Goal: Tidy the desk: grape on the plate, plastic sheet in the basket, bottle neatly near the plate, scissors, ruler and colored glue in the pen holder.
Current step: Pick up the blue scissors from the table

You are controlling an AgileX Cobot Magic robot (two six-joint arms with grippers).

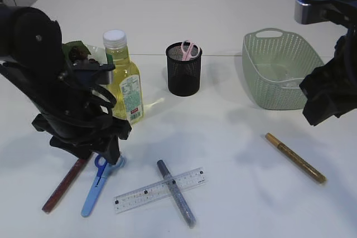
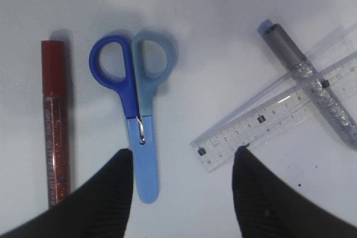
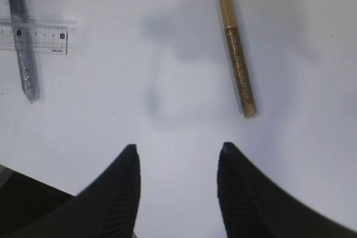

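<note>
Standing in pen holder (image 1: 183,73): pink scissors (image 1: 189,49)

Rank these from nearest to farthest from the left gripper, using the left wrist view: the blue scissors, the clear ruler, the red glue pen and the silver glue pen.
From the left gripper:
1. Blue scissors, by the left finger, and clear ruler, by the right finger: too close to call.
2. Red glue pen, far left.
3. Silver glue pen, upper right, lying across the ruler.
</note>
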